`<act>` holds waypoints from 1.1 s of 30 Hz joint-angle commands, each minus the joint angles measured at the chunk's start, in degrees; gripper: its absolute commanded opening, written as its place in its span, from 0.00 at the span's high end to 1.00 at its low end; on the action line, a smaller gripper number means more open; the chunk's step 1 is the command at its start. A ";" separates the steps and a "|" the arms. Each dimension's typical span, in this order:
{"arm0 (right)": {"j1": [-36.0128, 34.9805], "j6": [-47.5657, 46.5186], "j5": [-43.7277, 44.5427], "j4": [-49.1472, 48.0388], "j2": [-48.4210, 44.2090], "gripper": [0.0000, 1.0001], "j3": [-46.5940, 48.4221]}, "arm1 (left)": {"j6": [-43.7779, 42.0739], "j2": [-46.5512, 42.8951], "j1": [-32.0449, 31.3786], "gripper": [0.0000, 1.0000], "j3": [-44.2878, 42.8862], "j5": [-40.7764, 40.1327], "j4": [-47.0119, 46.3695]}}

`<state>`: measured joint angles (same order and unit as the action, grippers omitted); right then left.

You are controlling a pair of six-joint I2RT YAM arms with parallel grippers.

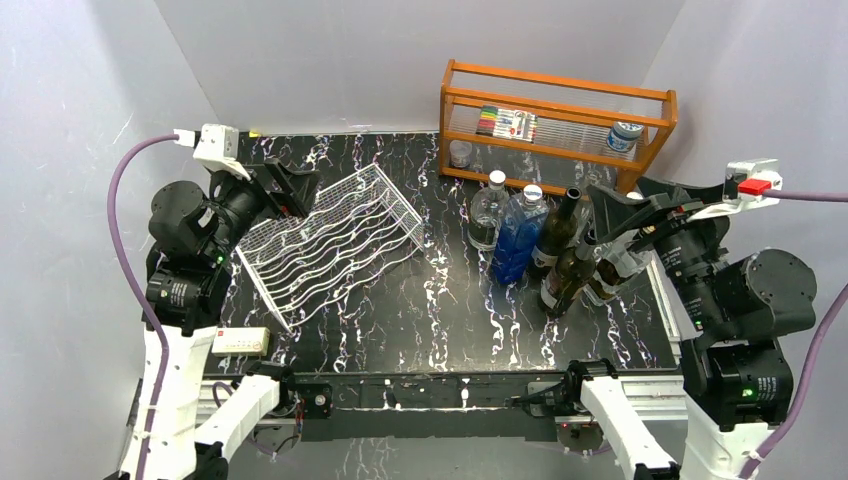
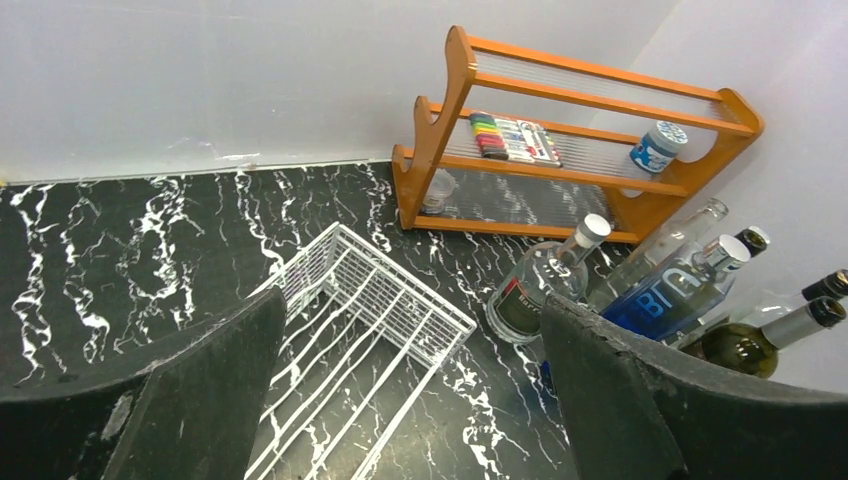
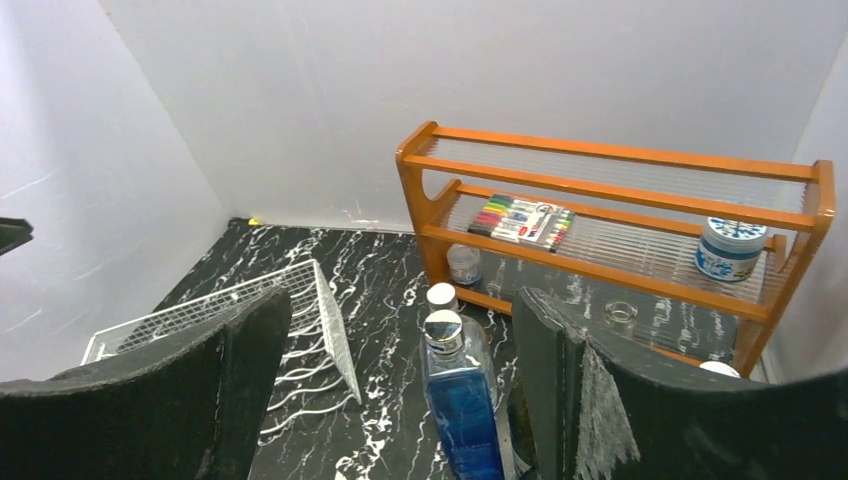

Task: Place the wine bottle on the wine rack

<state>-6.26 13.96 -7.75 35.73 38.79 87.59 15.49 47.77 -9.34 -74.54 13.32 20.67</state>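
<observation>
Two dark wine bottles [image 1: 562, 238] stand in a cluster of bottles on the right side of the black marbled table [image 1: 440, 310], none of them in the wine rack [image 1: 330, 245]. The white wire rack lies well apart on the left side of the table, turned at an angle, its wavy cradles bare. Beside the wine bottles on their left stand a blue glass bottle [image 1: 520, 238] and a clear bottle with a white cap [image 1: 487, 215], the four packed close together.

The right gripper [image 1: 605, 220] hangs just beside the wine bottles on their right, its fingers [image 3: 200, 400] spread wide and gripping nothing. Whether it touches a bottle cannot be told. Its wrist camera looks down on the blue bottle's silver cap.

The left gripper [image 1: 290, 190] sits at the rack's far left corner, fingers [image 2: 200, 390] likewise spread wide with nothing between them.

Behind the bottles, against the back wall, an orange wooden shelf [image 1: 560, 110] carries a pack of coloured markers [image 1: 507, 122] and a white and blue jar [image 1: 625, 137]. A small white box [image 1: 240, 342] lies at the table's near left edge.
</observation>
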 commanded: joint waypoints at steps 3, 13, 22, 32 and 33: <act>0.98 1.57 -7.77 -7.20 -1.21 0.06 -2.97 | 0.59 -0.61 0.75 0.02 2.40 7.64 -4.61; 1.13 4.23 -17.65 -12.91 -0.69 0.08 -6.57 | 1.04 -1.80 0.28 0.02 8.45 19.42 -9.20; 1.24 7.32 -24.20 -15.35 -0.70 0.09 -8.41 | -2.77 -0.68 -1.44 0.02 8.13 23.53 -2.04; 1.24 4.34 -27.97 -13.35 -0.22 0.07 -8.19 | -0.67 4.23 -1.92 0.02 5.18 32.71 11.01; 1.20 4.62 -28.29 -13.02 0.17 0.07 -8.29 | -0.46 4.28 -1.91 0.02 5.12 33.42 12.11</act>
<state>-5.30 20.01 -33.89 23.83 37.93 78.94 14.13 50.54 -11.07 -66.94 40.45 24.73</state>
